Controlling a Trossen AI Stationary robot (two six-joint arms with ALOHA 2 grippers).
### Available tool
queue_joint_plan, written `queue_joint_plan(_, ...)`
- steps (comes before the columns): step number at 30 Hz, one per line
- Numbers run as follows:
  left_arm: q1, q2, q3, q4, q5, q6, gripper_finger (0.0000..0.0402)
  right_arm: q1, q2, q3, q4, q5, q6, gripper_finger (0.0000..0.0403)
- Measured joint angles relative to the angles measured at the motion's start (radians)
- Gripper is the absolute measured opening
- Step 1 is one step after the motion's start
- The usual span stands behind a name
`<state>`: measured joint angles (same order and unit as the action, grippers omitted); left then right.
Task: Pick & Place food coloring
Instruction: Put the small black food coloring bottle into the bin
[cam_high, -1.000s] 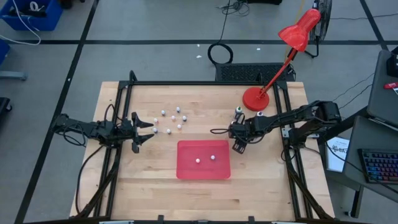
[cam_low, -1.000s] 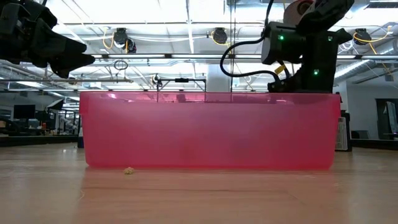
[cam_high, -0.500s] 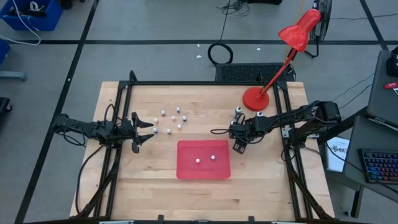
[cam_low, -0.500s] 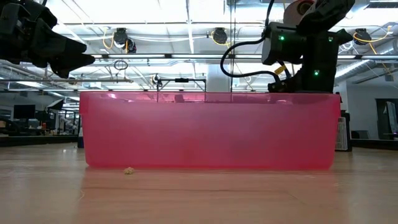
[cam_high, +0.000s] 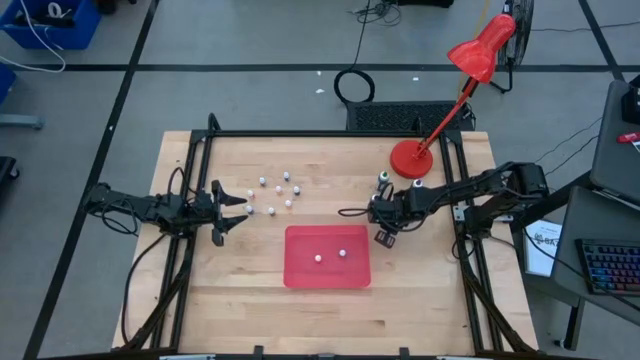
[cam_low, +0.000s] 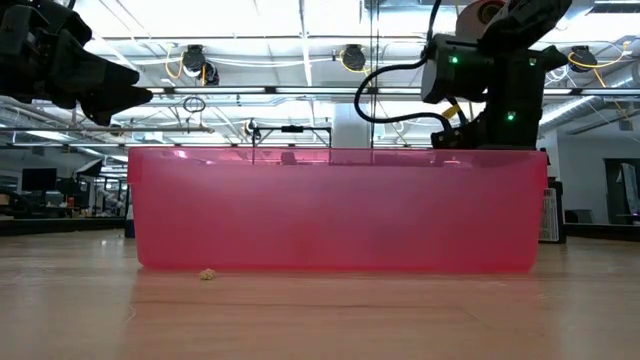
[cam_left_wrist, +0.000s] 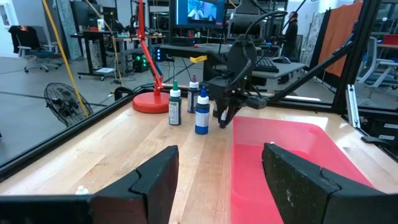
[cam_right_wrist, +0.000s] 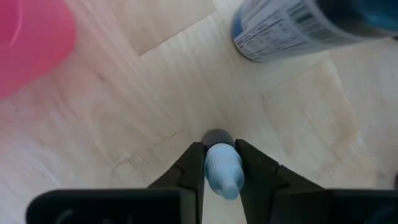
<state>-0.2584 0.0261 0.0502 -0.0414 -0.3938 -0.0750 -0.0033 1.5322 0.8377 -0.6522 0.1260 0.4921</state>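
Clamps one small pale-capped bottle (cam_right_wrist: 222, 169) between the jaws of the right gripper (cam_high: 383, 237), just off the right edge of the tray (cam_high: 300, 270), low over the wooden surface (cam_high: 230, 290). Stands a blue bottle (cam_left_wrist: 202, 114) just beside that gripper, its printed label filling a corner of the right wrist view. Adds two more upright bottles close behind: a green-top bottle (cam_left_wrist: 175, 107) and a dark bottle (cam_left_wrist: 193, 96) with a pale top, all near the round base of the one red lamp (cam_high: 410, 158). Makes five bottles at this end, counting the held one and one half hidden by the right arm. Shows a loose cluster of white dots (cam_high: 279, 188) on the surface beyond the tray's left corner; roughly seven, too small to count surely or to tell caps from whole bottles. Holds two more white dots inside the tray, side by side near its middle and apart from each other. Keeps one tray only, flat, red, rectangular, lying at the centre of the surface toward the near edge; seen as a translucent pink wall across the low view. Hangs the left gripper (cam_high: 240, 207) at the left side, just beside the cluster, jaws wide apart and around nothing, pointing across toward the tray and the bottles. Leaves one small tan crumb (cam_low: 207, 273) on the surface in front of the tray wall.
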Motion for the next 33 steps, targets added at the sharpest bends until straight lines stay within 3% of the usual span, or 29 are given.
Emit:
queue_joint_plan(9, 0.0, 0.0, 0.0, 0.0, 0.0, 0.0, 0.0232, 0.09, 0.0, 0.168, -0.092, 0.008, -0.01, 0.0055)
queue_joint_plan(20, 0.0, 0.0, 0.0, 0.0, 0.0, 0.0, 0.0232, 0.301, 0.012, 0.569, -0.189, 0.186, -0.044, 0.0055)
queue_joint_plan(29, 0.0, 0.0, 0.0, 0.0, 0.0, 0.0, 0.0232, 0.353, 0.244, 0.891, -0.442, 0.215, -0.069, 0.0055)
queue_joint_plan(33, 0.0, 0.0, 0.0, 0.0, 0.0, 0.0, 0.0232, 0.352, 0.355, 0.925, -0.45, 0.114, -0.132, 0.0055)
